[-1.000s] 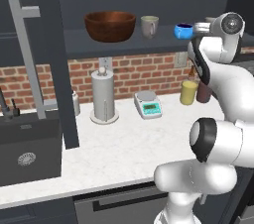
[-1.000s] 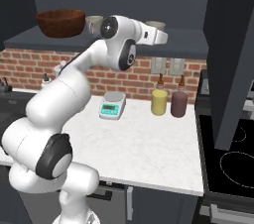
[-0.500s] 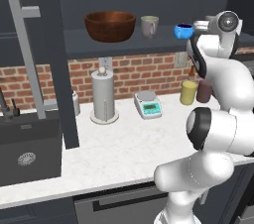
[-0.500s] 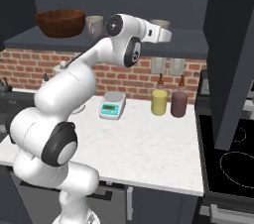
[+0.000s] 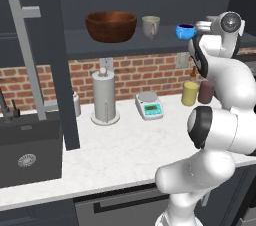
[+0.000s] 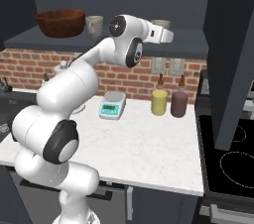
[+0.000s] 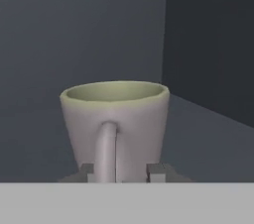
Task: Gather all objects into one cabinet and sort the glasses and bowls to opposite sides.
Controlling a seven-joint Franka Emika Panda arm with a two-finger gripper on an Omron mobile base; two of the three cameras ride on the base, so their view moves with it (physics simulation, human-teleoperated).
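Observation:
The cabinet's dark shelf (image 5: 75,49) carries a large wooden bowl (image 5: 111,26), a pale mug (image 5: 151,26) and a small blue bowl (image 5: 185,31) in a row. My gripper (image 5: 204,26) reaches onto the shelf just right of the blue bowl. Another pale mug (image 7: 115,126) stands upright straight ahead in the hand view, its handle facing me. My gripper (image 7: 123,171) is open, with a fingertip low on each side of that handle and the right one clear of it. That mug's rim (image 6: 159,22) shows above my gripper (image 6: 167,34) from the right.
On the counter stand a paper towel holder (image 5: 104,97), a white scale (image 5: 150,105), a yellow canister (image 5: 190,93) and a maroon canister (image 5: 205,91). An open cabinet door with a long bar handle (image 5: 27,60) hangs at left, over the sink (image 5: 30,145). A stove (image 6: 233,158) lies at right.
The jaws have parted from around the mug's handle. The upper arm has swung up and closer to the shelf; the bowls and the other mug have not moved.

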